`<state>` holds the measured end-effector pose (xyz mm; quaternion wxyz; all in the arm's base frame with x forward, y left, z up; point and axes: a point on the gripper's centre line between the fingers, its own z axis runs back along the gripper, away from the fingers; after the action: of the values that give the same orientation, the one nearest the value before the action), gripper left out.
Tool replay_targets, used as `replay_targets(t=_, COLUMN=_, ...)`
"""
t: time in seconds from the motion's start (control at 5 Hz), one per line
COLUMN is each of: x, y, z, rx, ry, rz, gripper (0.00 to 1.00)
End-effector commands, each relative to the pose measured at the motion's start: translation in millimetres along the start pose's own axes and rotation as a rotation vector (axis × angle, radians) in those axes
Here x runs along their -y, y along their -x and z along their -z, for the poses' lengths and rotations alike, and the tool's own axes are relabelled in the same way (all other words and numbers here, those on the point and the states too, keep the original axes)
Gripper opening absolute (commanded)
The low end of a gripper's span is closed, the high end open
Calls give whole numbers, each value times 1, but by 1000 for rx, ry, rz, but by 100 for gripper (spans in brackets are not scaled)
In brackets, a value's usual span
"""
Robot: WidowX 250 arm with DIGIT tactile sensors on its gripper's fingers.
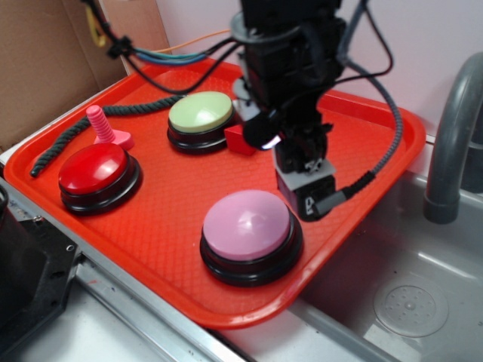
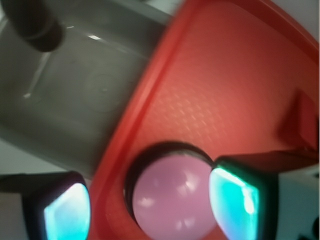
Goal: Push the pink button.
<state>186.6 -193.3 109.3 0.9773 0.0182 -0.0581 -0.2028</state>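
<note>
The pink button (image 1: 247, 224) has a glossy pale pink dome on a black base and sits at the near right of the red tray (image 1: 162, 226). My gripper (image 1: 307, 194) hangs just behind and to the right of it, well above the tray floor and not touching the dome. In the wrist view the pink button (image 2: 175, 202) lies below and between my two fingers (image 2: 234, 200), which stand wide apart. The gripper (image 2: 150, 206) is open with nothing held.
A red-domed button (image 1: 96, 170) stands at the tray's left, with a small pink peg (image 1: 102, 127) behind it. A green button (image 1: 200, 113), a small red block (image 1: 240, 140) and a dark rope (image 1: 90, 124) lie farther back. A metal sink (image 1: 407, 294) with a grey faucet (image 1: 450, 128) is on the right.
</note>
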Motion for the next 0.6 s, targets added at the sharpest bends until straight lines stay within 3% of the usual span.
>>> replay_targets(t=0.0, x=4, y=25, z=27, rx=-127, ry=29, rz=147, gripper=100)
replay_targets(t=0.2, x=-9, y=54, z=31, rx=-106, ry=44, rz=49, gripper=100)
replay_targets(t=0.4, x=-25, y=60, z=37, rx=-130, ry=27, rz=59, gripper=100)
